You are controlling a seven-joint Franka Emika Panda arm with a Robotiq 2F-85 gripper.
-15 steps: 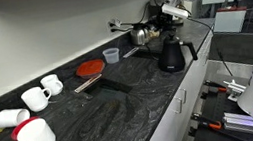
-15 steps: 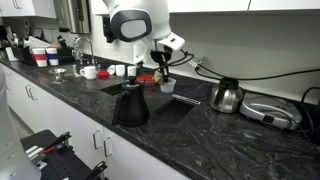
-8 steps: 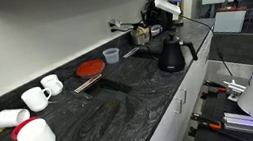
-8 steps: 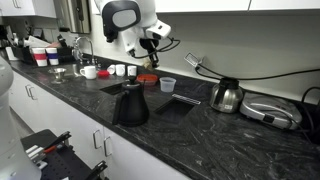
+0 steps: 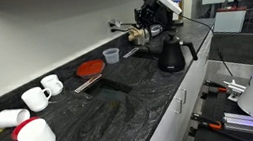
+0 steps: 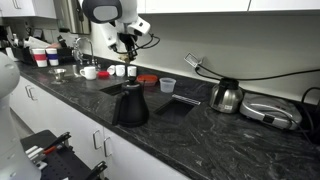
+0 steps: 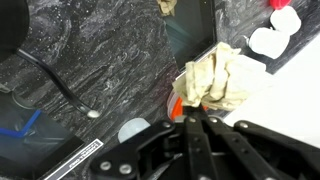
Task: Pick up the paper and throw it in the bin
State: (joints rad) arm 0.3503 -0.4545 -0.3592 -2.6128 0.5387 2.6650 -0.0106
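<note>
Hanging high in the upper right of the frame in an exterior view, the black Robotiq gripper [image 5: 147, 19] is well above the dark marbled stone counter [image 5: 122, 107] and near the black gooseneck kettle [image 5: 170, 54]. The paper is a small beige clump at the fingertips here, and no bin shows.

In an exterior view from the other end, the gripper [image 6: 127, 44] is in the upper left, with the flat round red lid [image 6: 148, 79] and a small translucent cup [image 6: 168, 85] lower and to its right. Again no bin is visible.

In the wrist view, the crumpled cream paper ball [image 7: 215, 75] sits right of centre, and the fingers are clamped on its lower edge. Most of the ball lies outside the jaws.

Because only a fold appears to be held, a fast swing could probably shake the paper loose and drop it among the white ceramic mugs [image 7: 270, 42] or onto the counter. With the bin unseen, a low carry may also clip the kettle.
</note>
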